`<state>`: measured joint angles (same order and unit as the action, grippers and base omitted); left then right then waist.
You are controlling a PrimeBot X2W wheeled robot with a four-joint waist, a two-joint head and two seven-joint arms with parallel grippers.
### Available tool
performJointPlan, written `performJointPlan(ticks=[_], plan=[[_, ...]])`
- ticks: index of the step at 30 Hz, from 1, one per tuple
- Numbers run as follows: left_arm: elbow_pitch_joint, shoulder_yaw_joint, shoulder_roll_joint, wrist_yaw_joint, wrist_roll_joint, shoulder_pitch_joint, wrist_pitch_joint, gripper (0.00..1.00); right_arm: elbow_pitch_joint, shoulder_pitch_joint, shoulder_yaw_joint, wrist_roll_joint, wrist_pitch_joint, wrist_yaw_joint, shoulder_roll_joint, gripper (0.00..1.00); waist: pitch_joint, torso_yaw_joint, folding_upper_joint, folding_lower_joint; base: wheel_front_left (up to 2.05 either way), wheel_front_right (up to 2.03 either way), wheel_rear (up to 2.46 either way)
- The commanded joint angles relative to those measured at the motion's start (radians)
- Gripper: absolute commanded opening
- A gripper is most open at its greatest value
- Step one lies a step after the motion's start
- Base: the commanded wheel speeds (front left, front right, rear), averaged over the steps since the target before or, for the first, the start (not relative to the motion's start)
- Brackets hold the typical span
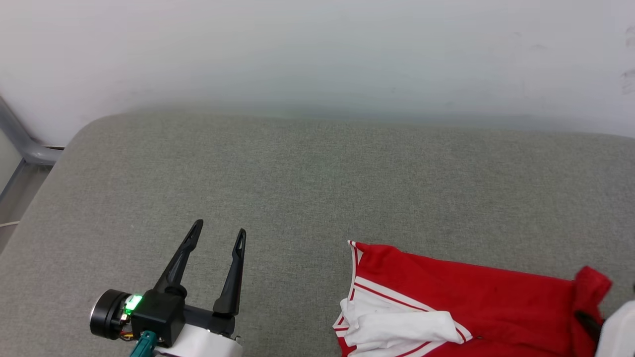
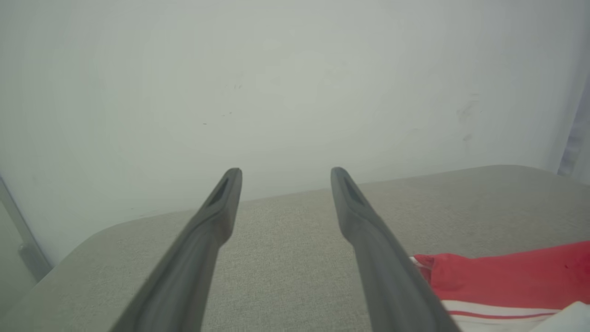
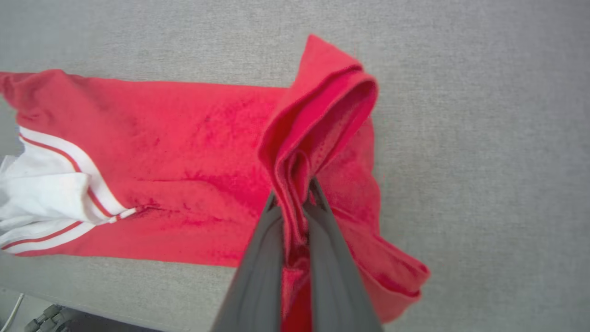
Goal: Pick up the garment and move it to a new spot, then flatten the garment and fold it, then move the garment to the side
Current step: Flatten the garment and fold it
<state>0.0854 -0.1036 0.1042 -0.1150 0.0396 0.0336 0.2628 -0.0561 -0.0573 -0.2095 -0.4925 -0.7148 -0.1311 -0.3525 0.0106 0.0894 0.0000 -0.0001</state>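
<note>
Surface: grey woven padded top (image 1: 317, 188), broad, with a rounded far-left corner; pale wall (image 1: 317, 49) directly behind it; a grey metal tube (image 1: 20, 139) stands off the left edge.
Garment position: the garment (image 1: 471, 307) lies at the near right of the padded top, close to its front edge; it is well apart from the left gripper.
Garment look: red body laid out as a long, mostly flat band with a few soft creases; a white sleeve (image 1: 397, 327) with red-and-white striped trim is bunched at its left end; no lettering or number is on show; the right end is pulled up into a narrow, doubled-over peak.
Right gripper: the right gripper (image 3: 295, 193) is closed tight on that raised red end; cloth is pinched between the two fingers and hangs from them.
Left gripper: the left gripper (image 1: 220, 228) stands with fingers spread wide; it holds nothing and hovers over bare grey fabric.
Progress: the band shape suggests the lengthwise folding is likely done; the lifted end looks like the start of a crosswise fold.
Remaining: carrying that end across, pressing the fold flat and shifting the bundle aside appear not yet done.
</note>
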Motion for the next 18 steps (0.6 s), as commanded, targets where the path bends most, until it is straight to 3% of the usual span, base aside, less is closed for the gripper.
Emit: performJointPlan(ticks=[1,9,14,18], plan=[[0.000,0.002,-0.006,-0.004,0.001,0.009,0.002,1.00,0.053,-0.017,0.013,-0.009,-0.019,0.001,0.032,0.00,-0.005,-0.001,0.0000,0.0001,0.00,0.00,0.00],[0.000,0.013,-0.017,-0.006,0.004,0.018,0.002,1.00,0.206,-0.050,0.118,-0.039,-0.083,0.001,0.170,0.00,-0.017,0.014,0.0000,0.0001,0.00,0.00,0.00],[0.001,0.029,-0.013,-0.009,0.000,0.013,0.002,1.00,0.214,-0.025,0.196,-0.043,-0.060,0.001,0.269,0.00,-0.018,0.030,0.0000,0.0001,0.00,0.00,0.00],[0.001,0.034,-0.010,-0.011,-0.003,0.006,0.002,1.00,0.173,-0.014,0.249,-0.070,-0.018,0.001,0.301,0.00,-0.019,0.045,0.0000,0.0001,0.00,0.00,0.00]])
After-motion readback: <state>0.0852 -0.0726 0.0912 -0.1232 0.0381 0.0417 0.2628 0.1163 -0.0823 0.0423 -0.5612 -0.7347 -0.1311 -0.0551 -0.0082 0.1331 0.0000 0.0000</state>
